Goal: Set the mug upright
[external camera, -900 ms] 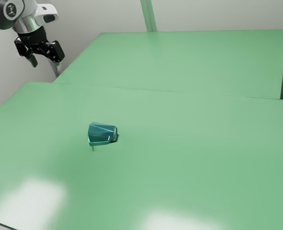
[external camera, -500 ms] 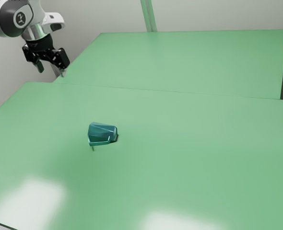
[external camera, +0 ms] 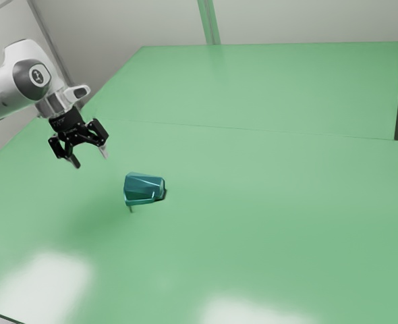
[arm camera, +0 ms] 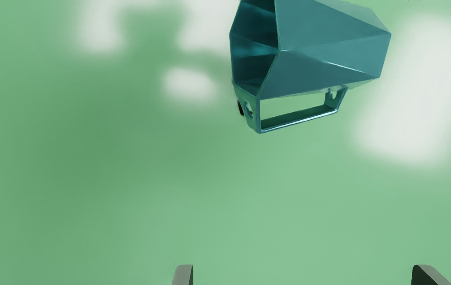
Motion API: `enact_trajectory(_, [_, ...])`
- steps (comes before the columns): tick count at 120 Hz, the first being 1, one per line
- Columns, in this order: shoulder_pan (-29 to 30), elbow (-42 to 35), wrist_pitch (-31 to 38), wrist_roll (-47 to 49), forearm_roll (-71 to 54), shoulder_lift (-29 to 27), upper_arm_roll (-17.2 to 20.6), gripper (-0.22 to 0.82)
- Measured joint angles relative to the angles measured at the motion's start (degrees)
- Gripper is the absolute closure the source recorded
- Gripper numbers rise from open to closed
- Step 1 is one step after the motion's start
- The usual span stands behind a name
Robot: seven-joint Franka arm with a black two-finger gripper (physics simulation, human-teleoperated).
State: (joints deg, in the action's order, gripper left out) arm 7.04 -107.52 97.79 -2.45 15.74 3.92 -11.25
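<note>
The gripper (external camera: 91, 160) hangs open in the air in the exterior view, up and to that view's left of the mug, with a gap between them. A teal, faceted mug (external camera: 144, 188) lies on its side on the green table, its base toward the exterior view's right. In the wrist view the mug (arm camera: 320, 51) shows its dark open mouth and a squared handle along one side. The gripper (arm camera: 302, 274) has its two fingertips wide apart there, nothing between them, and they do not touch the mug.
The green table (external camera: 253, 236) extends around the mug. Behind it in the exterior view is another green surface (external camera: 273, 84), with a pale wall (external camera: 307, 20) beyond.
The arm has come down and toward the exterior view's right, bringing my open gripper closer to the mug. The mug lies as before.
</note>
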Motion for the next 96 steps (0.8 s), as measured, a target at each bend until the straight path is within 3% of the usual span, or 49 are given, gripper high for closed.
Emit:
enact_trajectory(39, [1.9, 0.8, 3.9, 0.3, 11.9, 9.7, 0.0, 0.00])
enact_trajectory(96, [1.7, 4.0, 10.7, 0.4, 20.5, 18.2, 0.3, 0.00])
